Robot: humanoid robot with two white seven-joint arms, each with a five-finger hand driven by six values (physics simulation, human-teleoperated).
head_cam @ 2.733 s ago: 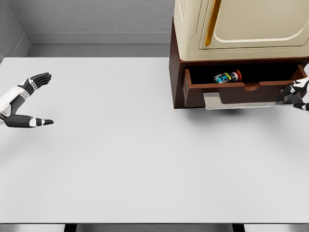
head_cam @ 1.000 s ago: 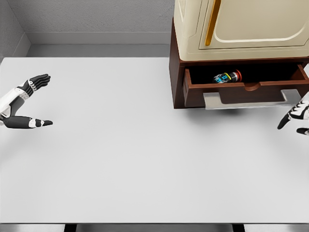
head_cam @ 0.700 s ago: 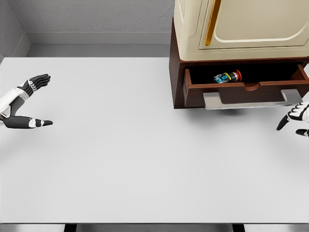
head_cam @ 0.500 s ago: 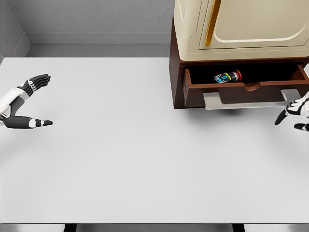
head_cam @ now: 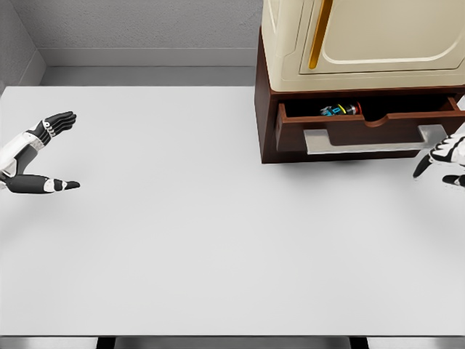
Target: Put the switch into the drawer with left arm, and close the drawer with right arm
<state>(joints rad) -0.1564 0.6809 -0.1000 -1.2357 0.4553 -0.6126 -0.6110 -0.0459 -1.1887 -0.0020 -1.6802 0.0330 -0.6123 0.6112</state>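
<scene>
My right hand (head_cam: 445, 158) hangs at the right edge of the worktop, fingers loosely spread and gripping nothing, their dark tips just beside the right end of the drawer's pale flat handle (head_cam: 374, 139); I cannot tell whether they touch it. My left hand (head_cam: 38, 156) rests over the left edge, thumb and fingers splayed wide apart, empty.

The switch (head_cam: 341, 110) lies inside the drawer (head_cam: 363, 127), toward its front, only a sliver of it showing over the front panel. So I judge the left arm's share finished. The drawer stands only partly open, a narrow dark gap above its front, and my remaining job is to push it fully shut.

The drawer front is smooth reddish-brown wood with a scooped notch in its top edge; the handle is a grey, matte slab. Above sits a cream cabinet (head_cam: 363, 40) with rounded panels and a glossy amber strip. The switch is small, cylindrical, with red, yellow and blue bits. The worktop (head_cam: 189, 240) is plain matte white.
</scene>
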